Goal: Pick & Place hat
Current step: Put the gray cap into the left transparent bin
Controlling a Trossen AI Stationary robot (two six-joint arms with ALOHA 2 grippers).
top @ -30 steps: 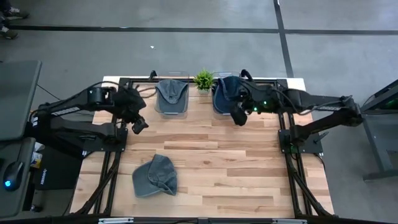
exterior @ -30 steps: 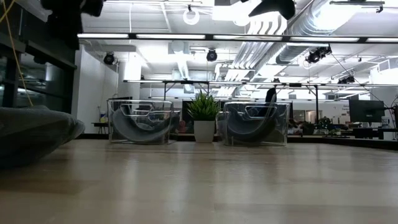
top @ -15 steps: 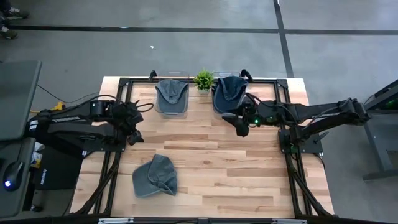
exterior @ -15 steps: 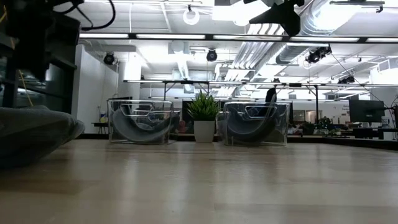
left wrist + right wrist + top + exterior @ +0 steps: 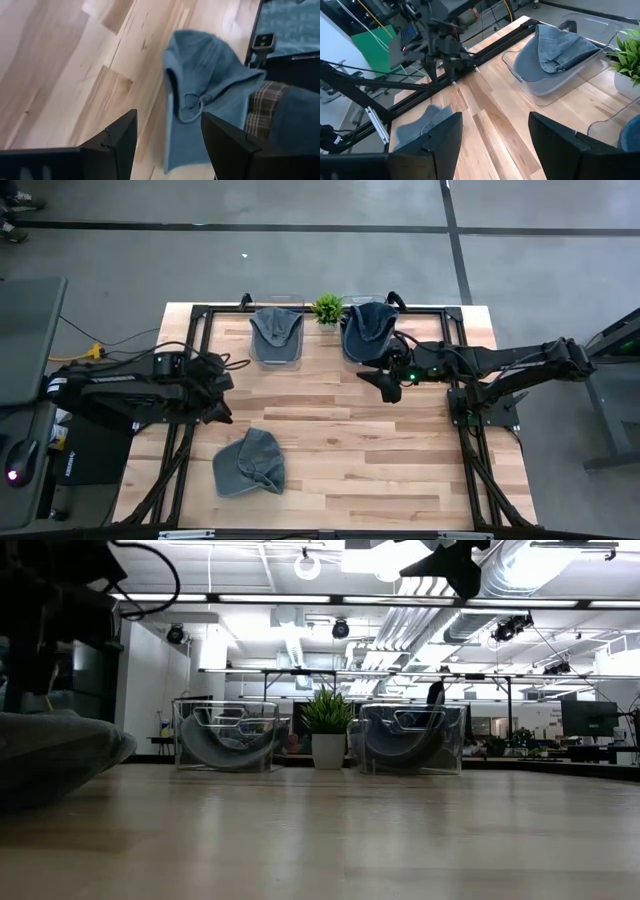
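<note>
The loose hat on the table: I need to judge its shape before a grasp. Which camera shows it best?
The high view: the whole loose hat lies unobstructed, straight below. The left wrist view shows it closer but cropped; the low view only its blurred edge; the right wrist view a part.

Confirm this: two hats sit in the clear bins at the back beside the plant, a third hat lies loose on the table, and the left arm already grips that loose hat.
Wrong on one point. The left gripper is not gripping the loose hat: the left wrist view shows its jaws open and empty, with the hat lying on the wooden table beyond them. The rest holds: the high view shows two hats in the clear bins beside the plant.
</note>
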